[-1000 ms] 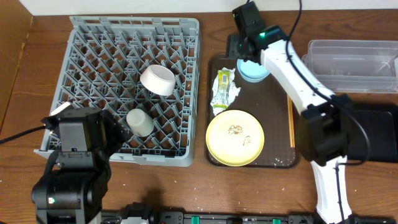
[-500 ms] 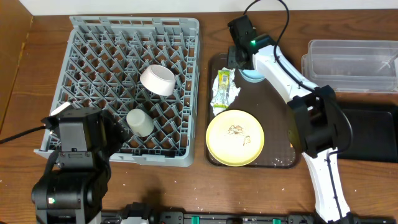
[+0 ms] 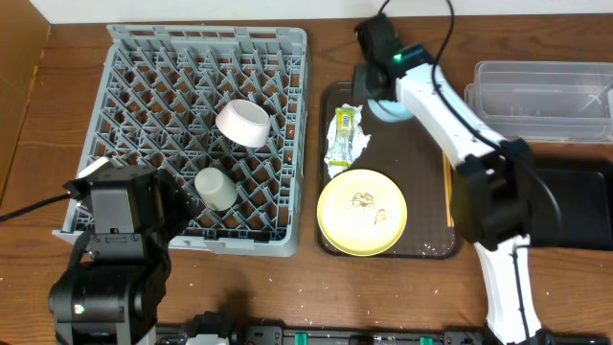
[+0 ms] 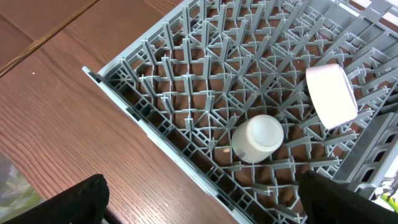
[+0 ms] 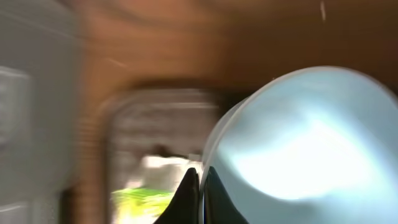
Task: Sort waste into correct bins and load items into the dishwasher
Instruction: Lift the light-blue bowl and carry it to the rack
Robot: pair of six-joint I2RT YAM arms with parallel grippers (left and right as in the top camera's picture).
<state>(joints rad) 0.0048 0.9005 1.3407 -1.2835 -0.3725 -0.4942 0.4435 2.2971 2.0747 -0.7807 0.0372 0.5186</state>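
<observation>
Since a second ago the right jaws have clamped down, and they now pinch the rim of the blue bowl at the top end of the brown tray, upper middle of the overhead view. From the wrist camera I see the near wall of the bowl caught between the thin tips. A rim pinch makes sense to me: the bowl is too wide to span, and it can be carried to the rack this way.

The left jaws stand released, hovering over the lower left corner of the rack; the white bowl lies on its side and the cup sits upside down among the dividers.

Left on the tray are the wrapper, the yellow plate with scraps on it, and the chopsticks along the right edge. The clear tub and black tub wait at far right. The bench is dark wood; the room beyond is not shown.
</observation>
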